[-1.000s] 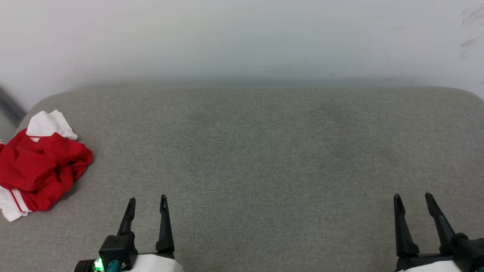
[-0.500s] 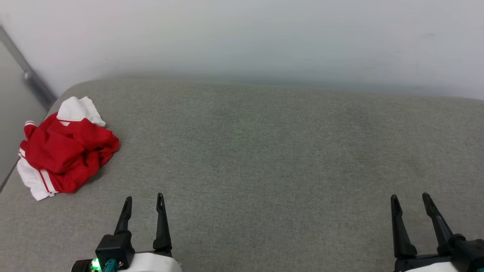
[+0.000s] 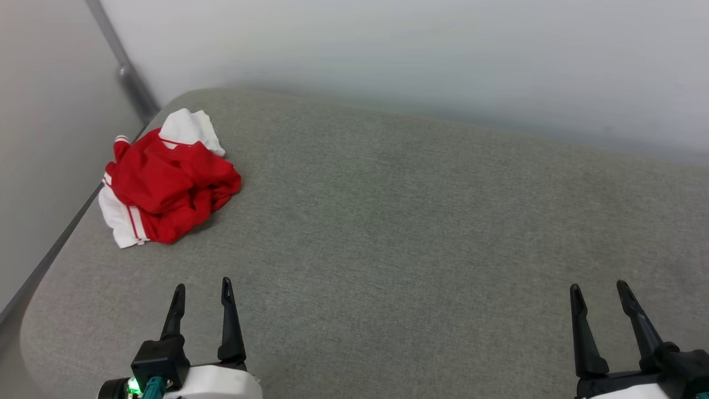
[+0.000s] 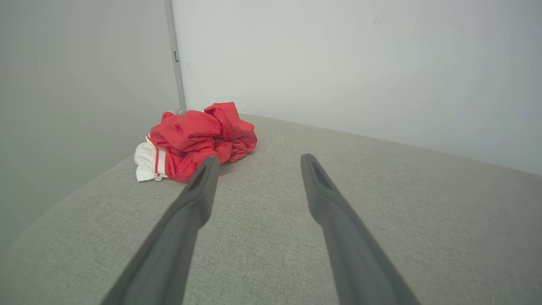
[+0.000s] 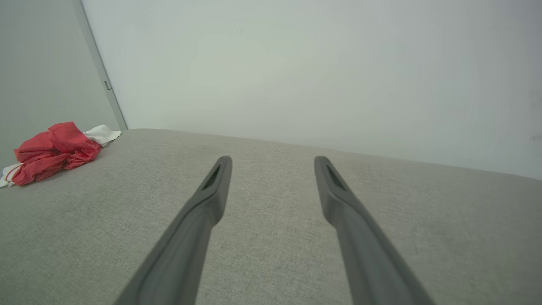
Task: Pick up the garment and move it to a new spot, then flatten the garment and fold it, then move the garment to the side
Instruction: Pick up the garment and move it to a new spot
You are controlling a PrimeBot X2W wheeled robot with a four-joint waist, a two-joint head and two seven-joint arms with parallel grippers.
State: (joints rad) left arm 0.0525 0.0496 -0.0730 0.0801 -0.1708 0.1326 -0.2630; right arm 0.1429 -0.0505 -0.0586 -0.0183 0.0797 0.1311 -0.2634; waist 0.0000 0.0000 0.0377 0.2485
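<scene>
Left tool point(image 3: 203, 284): released, fingers spread wide with nothing between them; it hovers low over the near edge of the bench point(image 3: 415, 221).
Right tool point(image 3: 598, 285): also released and empty, at the near right, well apart from the garment point(image 3: 169, 185).
Change: over the last second the whole head view swings towards the robot's left. Both tools keep their places at the bottom of that view, so the camera has turned and the arms have not reached.
Garment: unmoved on the bench, a crumpled red heap with white sleeve parts and striped trim showing. It is now fully in the head view instead of cut off at the left border. It lies at the far left corner, near the side panel point(image 3: 50, 138), ahead and a little left of the left tool.
Meaning: the pick-up has probably not begun, and the turn looks like lining up on the heap.
Next: likely more of the turn to the left, with both tools held in place and no reach yet.
Risk: the heap lies near the bench edge, and a pinch on one fold may lift only part of it.
</scene>
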